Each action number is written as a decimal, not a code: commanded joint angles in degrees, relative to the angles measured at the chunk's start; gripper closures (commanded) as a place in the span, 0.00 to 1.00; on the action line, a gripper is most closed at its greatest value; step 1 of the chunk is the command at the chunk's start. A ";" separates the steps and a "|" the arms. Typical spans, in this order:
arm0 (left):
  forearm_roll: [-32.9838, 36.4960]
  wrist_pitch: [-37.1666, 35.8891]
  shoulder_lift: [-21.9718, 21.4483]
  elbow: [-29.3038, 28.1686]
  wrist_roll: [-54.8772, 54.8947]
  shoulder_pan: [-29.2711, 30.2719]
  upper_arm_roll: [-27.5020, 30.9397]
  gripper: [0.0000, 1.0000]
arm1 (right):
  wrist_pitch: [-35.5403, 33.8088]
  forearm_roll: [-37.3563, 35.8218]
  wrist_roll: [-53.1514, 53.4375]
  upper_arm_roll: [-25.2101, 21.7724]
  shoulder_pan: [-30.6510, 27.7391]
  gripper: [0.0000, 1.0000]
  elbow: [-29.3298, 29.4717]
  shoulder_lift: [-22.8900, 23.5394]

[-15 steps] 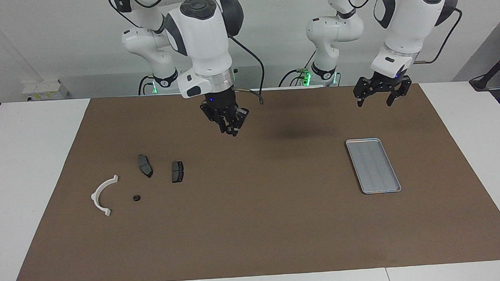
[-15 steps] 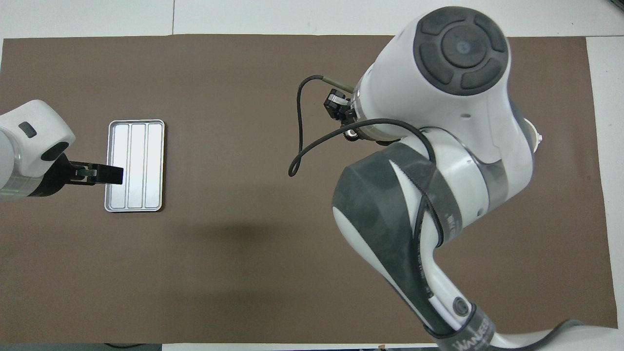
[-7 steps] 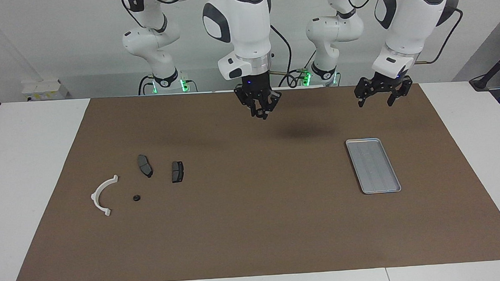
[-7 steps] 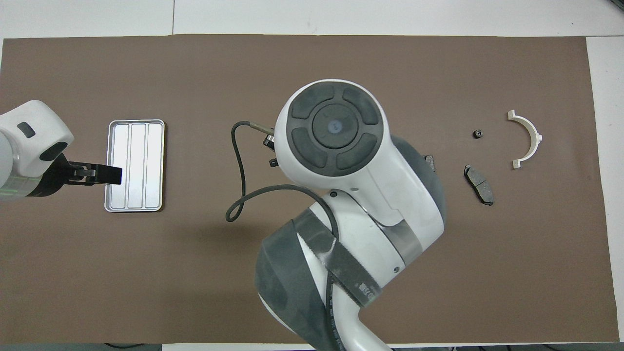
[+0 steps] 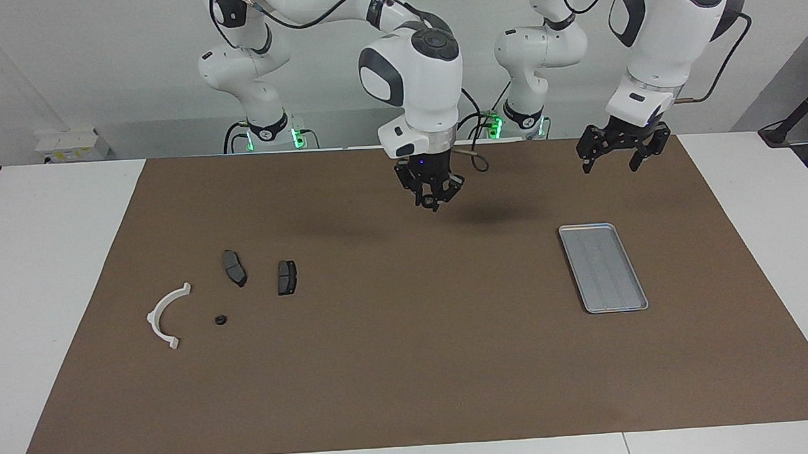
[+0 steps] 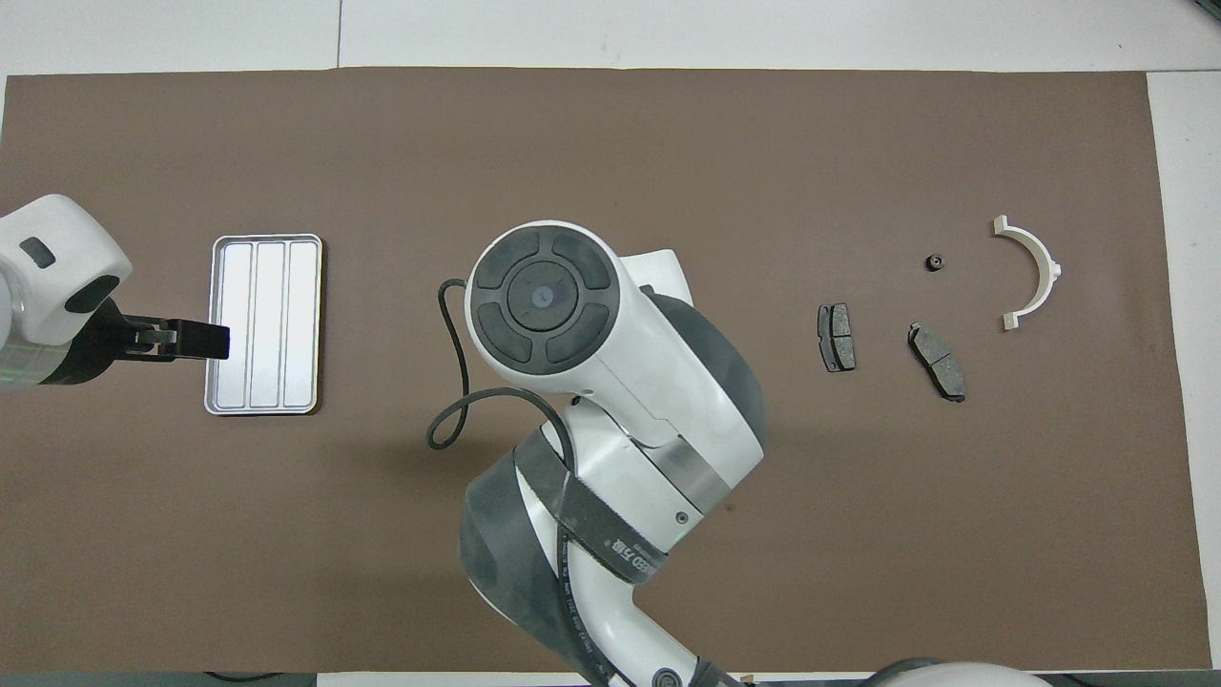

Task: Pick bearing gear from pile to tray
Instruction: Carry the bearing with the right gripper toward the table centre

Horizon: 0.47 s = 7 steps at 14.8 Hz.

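Note:
The pile lies toward the right arm's end of the table: a white arc bracket [image 5: 166, 316] [image 6: 1032, 270], two dark grey pads [image 5: 234, 267] [image 5: 287, 277] and one small black round bearing gear [image 5: 220, 320] [image 6: 935, 261]. The silver tray [image 5: 603, 267] [image 6: 264, 324] lies toward the left arm's end with nothing in it. My right gripper [image 5: 434, 202] hangs shut over the middle of the mat. Anything between its fingertips is too small to see, and its own arm hides it in the overhead view. My left gripper [image 5: 611, 163] [image 6: 215, 341] waits open above the mat beside the tray.
A brown mat [image 5: 410, 377] covers most of the white table [image 5: 49, 222]. The right arm's black cable [image 6: 448, 420] loops out beside its wrist.
The right arm has swung from near the pile toward the tray's end, its gripper staying shut. In the overhead view the pile has come out from under it. The left arm has barely moved.

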 commanded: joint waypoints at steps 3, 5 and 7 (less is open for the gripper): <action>0.78 2.85 -1.81 -3.28 1.15 0.74 -0.29 0.00 | 8.99 -1.01 2.24 -0.05 0.40 1.00 -9.95 -1.46; 0.78 2.94 -1.99 -3.64 1.25 0.74 -0.29 0.00 | 10.31 -1.45 3.37 -0.14 1.71 1.00 -9.95 0.55; 0.78 3.03 -1.99 -3.73 1.16 0.74 -0.29 0.00 | 12.42 -4.25 6.44 -0.14 2.94 1.00 -9.78 2.93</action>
